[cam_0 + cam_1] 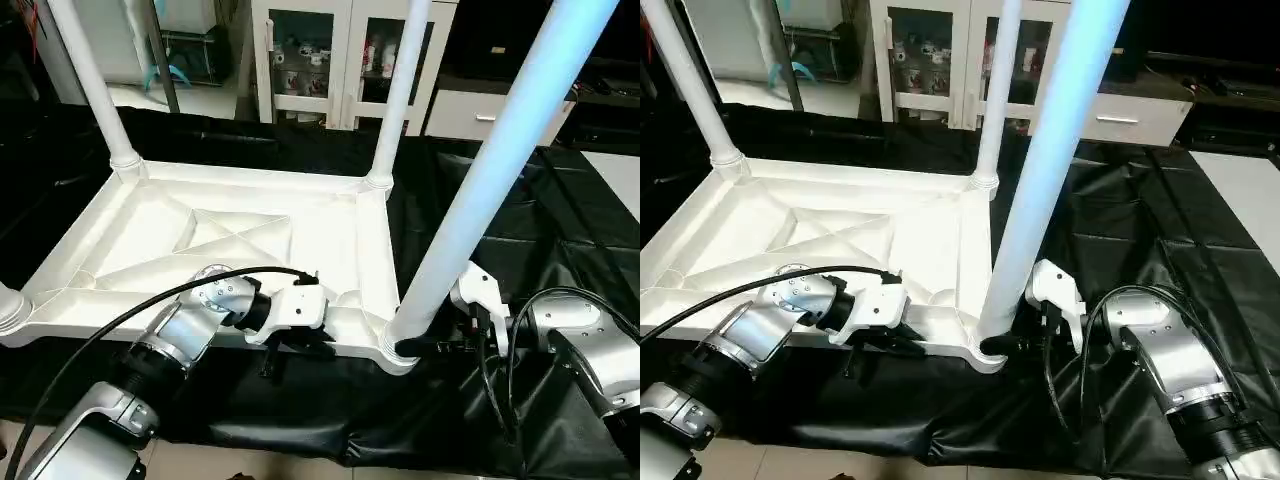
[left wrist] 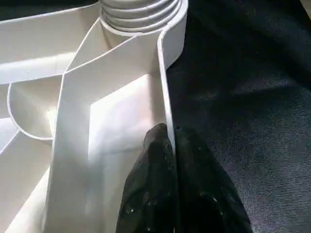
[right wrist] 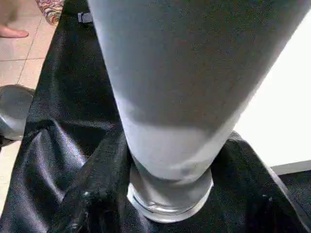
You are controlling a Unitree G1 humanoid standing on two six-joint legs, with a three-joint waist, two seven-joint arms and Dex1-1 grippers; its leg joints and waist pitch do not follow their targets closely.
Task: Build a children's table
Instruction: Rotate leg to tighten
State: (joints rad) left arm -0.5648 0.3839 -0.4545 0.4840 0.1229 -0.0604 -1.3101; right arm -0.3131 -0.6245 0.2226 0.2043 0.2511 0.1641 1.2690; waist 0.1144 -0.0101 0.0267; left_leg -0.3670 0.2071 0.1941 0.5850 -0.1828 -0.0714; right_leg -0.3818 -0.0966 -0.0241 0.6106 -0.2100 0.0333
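The children's table top (image 1: 250,240) lay upside down on a black sheet (image 1: 520,250), its ribbed underside facing up. Legs stood upright in the corner sockets: one at the far left (image 1: 95,85), one at the far right (image 1: 400,95), and the nearest one (image 1: 490,170) rising from the near right corner.

The left gripper (image 1: 300,345) was at the near edge of the top, a little left of that near right corner. In the left wrist view its two black fingers (image 2: 155,170) were pressed almost together, pinching the thin white rim wall of the top between them, one finger inside the rim and one outside over the black sheet.

The right gripper (image 1: 425,347) reached in at the base of the nearest leg. Its black fingers (image 3: 92,194) stood spread on either side of the leg's foot, close around it just above the socket collar; whether they pressed the leg could not be made out.

A white cabinet (image 1: 330,60) with glass doors stood behind.
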